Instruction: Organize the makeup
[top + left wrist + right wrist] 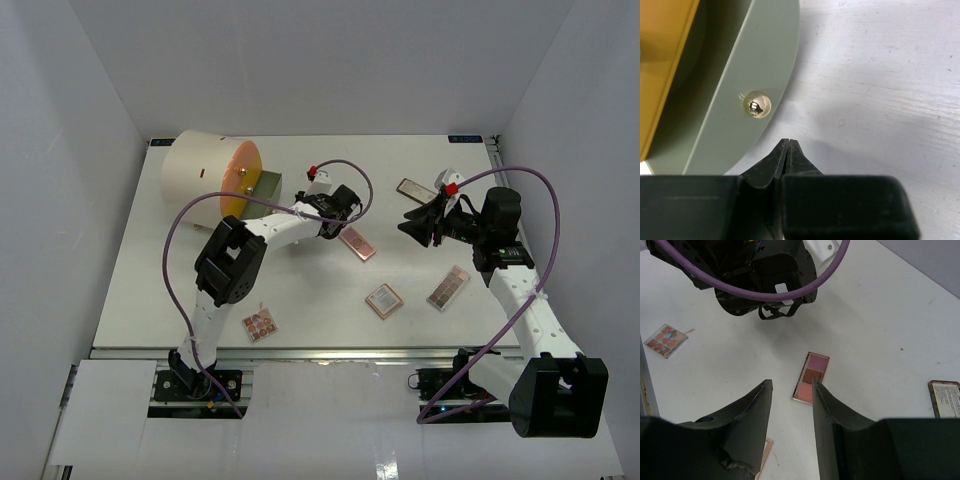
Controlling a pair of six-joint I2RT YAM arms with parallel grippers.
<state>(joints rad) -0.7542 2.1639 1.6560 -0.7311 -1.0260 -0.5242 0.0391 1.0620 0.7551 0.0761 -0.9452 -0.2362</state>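
Note:
Several flat makeup palettes lie on the white table (180, 290). A pink three-pan palette (357, 242) (811, 376) sits at the centre. Nearer the front are a square one (384, 300), a long one (448, 287) and a colourful square one (260, 324) (666, 340). My left gripper (789, 142) is shut on nothing, its tips beside a grey-green panel (740, 100) that carries a brass knob (756, 105). My right gripper (790, 385) (410, 225) hangs open and empty above the table, the pink palette just beyond its fingertips.
The big cream cylinder (200, 170) with the orange face (245, 180) lies at the back left, the grey-green panel (266, 185) at its mouth. A dark labelled box (413, 190) (945, 398) lies at the back right. White walls close in three sides.

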